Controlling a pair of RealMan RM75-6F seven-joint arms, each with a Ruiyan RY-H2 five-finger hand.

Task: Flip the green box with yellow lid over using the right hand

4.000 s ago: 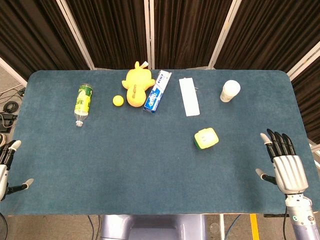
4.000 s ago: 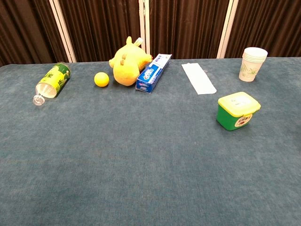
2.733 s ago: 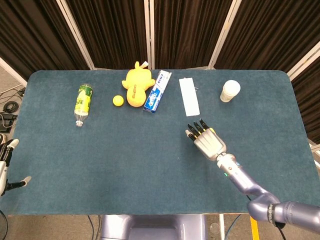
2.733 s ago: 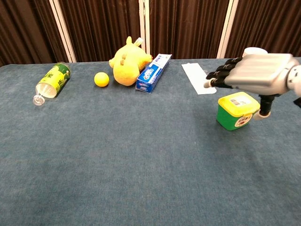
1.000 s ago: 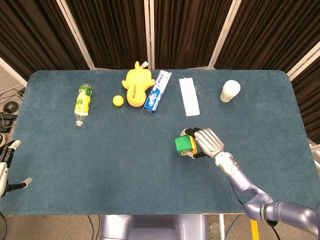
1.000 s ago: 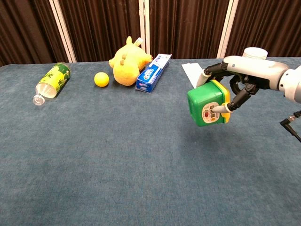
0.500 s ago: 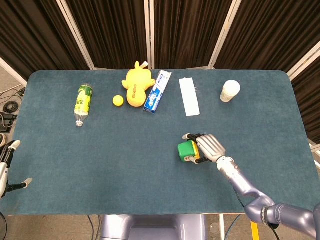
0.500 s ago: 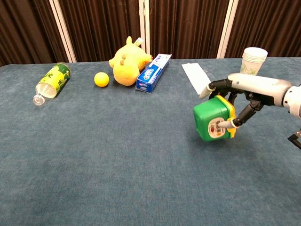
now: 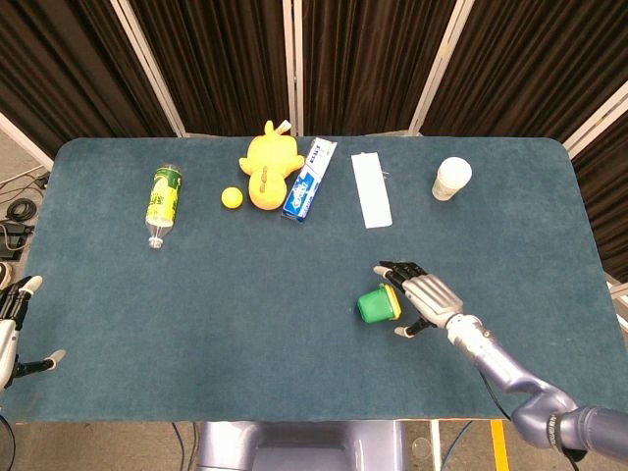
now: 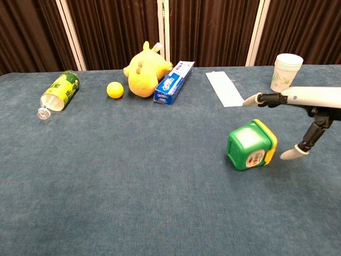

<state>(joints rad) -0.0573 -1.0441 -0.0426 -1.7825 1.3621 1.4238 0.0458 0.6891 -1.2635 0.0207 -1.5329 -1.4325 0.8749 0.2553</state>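
Note:
The green box with yellow lid [image 9: 378, 304] [image 10: 250, 145] lies tipped on the table, its green bottom turned toward the left and up, the lid facing right. My right hand [image 9: 424, 297] [image 10: 303, 109] hovers just to its right with fingers spread apart, holding nothing; the thumb hangs down near the lid without touching it. My left hand [image 9: 14, 329] hovers open above the table's near left edge, seen only in the head view.
At the back stand a paper cup stack [image 9: 451, 179], a white flat packet [image 9: 371, 189], a blue toothpaste box [image 9: 309, 177], a yellow plush toy [image 9: 270, 163], a yellow ball [image 9: 232, 197] and a lying bottle [image 9: 163, 201].
My right hand has let go of the box and drawn back to the right, fingers spreading. The box has dropped onto the table and lies tipped over.

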